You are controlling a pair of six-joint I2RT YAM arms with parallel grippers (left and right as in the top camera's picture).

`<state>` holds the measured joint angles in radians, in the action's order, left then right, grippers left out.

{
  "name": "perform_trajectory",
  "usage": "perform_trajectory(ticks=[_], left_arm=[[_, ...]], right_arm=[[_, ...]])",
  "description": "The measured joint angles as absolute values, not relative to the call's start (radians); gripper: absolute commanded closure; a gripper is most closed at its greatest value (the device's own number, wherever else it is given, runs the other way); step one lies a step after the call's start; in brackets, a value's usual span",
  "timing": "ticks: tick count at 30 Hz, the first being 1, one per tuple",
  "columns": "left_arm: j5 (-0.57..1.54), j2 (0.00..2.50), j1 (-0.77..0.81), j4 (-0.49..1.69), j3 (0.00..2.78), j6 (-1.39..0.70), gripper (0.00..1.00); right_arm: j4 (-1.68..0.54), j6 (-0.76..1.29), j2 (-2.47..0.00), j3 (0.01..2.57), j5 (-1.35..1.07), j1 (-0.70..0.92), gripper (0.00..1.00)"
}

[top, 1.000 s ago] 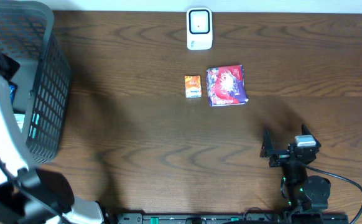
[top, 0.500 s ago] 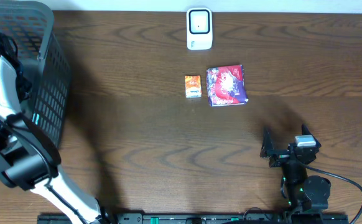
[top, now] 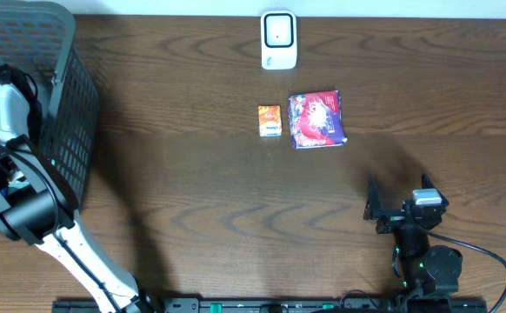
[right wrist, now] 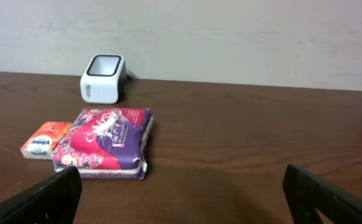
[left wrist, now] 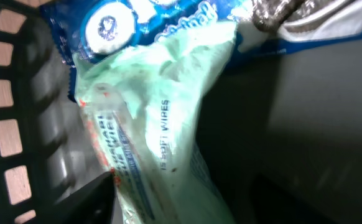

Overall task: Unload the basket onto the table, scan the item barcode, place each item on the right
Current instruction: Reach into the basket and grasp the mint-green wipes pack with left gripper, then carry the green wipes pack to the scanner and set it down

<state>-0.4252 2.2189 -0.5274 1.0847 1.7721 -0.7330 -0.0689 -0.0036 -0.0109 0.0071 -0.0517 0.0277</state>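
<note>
Left arm (top: 8, 117) moves. A second ago its white link lies big along the overhead view's 8 o'clock edge, covering the mesh basket's (top: 66, 104) near corner. Now the link stands narrower up at 10 o'clock, with its wrist end inside the basket. The black elbow (top: 25, 209) sits at 8 o'clock. More basket wall shows.

A small orange packet (top: 269, 120) lies beside a purple pack (top: 317, 120) (barely apart) on the wooden table (top: 236, 191).
</note>
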Motion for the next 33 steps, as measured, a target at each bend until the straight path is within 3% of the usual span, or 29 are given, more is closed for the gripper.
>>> perform_trajectory(ticks=[1,5,20,28,33], left_arm=[[-0.424,2.220,-0.527,1.085,1.773,-0.731,0.46],[-0.417,2.222,-0.527,1.089,1.772,-0.729,0.91],[-0.387,2.144,-0.527,1.122,1.777,-0.622,0.93],[-0.333,1.694,-0.515,0.983,1.774,-0.620,0.93],[-0.173,1.433,-0.453,0.886,1.782,-0.619,0.93]], right_arm=[[-0.069,-0.004,-0.011,0.007,-0.052,0.028,0.01],[-0.069,-0.004,-0.011,0.007,-0.052,0.028,0.01],[-0.069,-0.004,-0.011,0.007,-0.052,0.028,0.01],[-0.069,-0.004,-0.011,0.007,-0.052,0.028,0.01],[-0.069,-0.004,-0.011,0.007,-0.052,0.028,0.01]])
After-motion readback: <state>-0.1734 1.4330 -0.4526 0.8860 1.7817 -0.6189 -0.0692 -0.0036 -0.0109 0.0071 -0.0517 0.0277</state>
